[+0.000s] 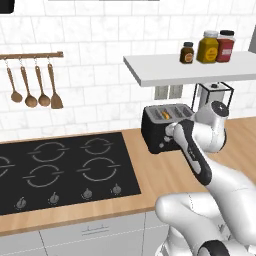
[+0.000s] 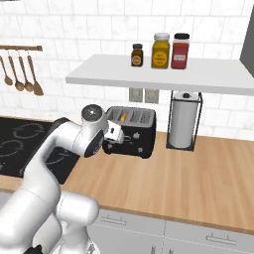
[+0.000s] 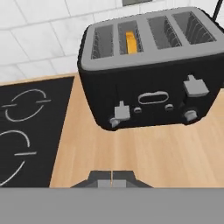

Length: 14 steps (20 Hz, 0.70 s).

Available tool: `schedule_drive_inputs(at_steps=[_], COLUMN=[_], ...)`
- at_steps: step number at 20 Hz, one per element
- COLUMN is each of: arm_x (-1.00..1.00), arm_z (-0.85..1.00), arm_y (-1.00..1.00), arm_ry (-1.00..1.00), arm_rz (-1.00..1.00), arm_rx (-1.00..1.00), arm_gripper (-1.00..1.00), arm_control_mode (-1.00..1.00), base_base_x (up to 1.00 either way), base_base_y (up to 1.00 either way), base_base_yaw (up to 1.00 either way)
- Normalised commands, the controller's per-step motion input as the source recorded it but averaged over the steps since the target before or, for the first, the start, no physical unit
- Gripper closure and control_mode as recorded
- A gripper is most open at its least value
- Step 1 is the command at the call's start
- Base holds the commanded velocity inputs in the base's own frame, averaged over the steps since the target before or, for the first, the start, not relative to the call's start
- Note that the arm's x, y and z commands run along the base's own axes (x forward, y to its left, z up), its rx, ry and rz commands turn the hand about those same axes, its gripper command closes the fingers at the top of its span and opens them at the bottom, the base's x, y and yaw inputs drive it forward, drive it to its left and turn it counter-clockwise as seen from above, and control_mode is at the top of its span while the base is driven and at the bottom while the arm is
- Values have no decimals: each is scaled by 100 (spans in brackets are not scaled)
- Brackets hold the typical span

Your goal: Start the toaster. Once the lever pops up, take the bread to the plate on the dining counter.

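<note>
So the tabletop (image 2: 198, 173) carries the toaster (image 3: 148, 74), back by the wall under the shelf (image 2: 163, 74). Bread (image 3: 130, 41) sits down in its second slot, mostly hidden. Gripper (image 3: 112, 178) hovers just in front of the toaster, fingers pinched together on nothing, barely poking into the hand view.

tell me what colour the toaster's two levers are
Grey, against the black body of the toaster; clearest in the hand view.

White tiled wall (image 1: 100, 65) – a white shelf (image 2: 149, 74) above the wooden counter (image 2: 198, 173) – black hob (image 1: 65, 170).
</note>
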Motion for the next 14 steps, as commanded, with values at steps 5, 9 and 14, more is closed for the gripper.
schedule_drive_inputs(at_steps=[5, 9, 14], arm_x=[33, 29, 0], arm_z=[82, 67, 33], arm_y=[-3, 0, -1], arm_ry=[-11, -20, -17], arm_rz=[-10, -6, 0], arm_rx=[1, 0, 0], arm_gripper=[100, 100, -100], arm_control_mode=[-100, -100, -100], base_base_x=[0, 0, 0], base_base_y=[0, 0, 0], base_base_yaw=[0, 0, 0])
